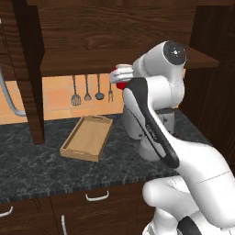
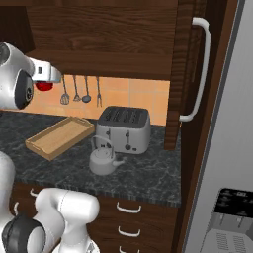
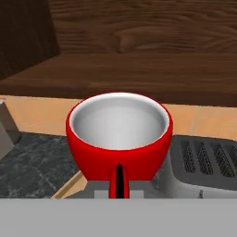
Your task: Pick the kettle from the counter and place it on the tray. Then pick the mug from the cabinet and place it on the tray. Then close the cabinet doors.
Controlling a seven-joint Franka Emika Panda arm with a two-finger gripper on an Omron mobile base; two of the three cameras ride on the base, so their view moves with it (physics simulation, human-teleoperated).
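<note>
The white arm rears up from the base, elbow high, its wrist level with the cabinet (image 1: 119, 36) shelf and reaching out in front of it. The claw (image 3: 119, 185) is pinched on the red mug's (image 3: 119, 136) handle, carrying the mug in the air just below the shelf edge, above the counter (image 2: 148, 173). The tray (image 2: 59, 136) lies bare on the counter below the mug. The kettle (image 2: 103, 159) stands beside the toaster (image 2: 123, 129), off the tray. In the left base view the arm hides most of the mug, and the fingertips themselves are hard to make out.
</note>
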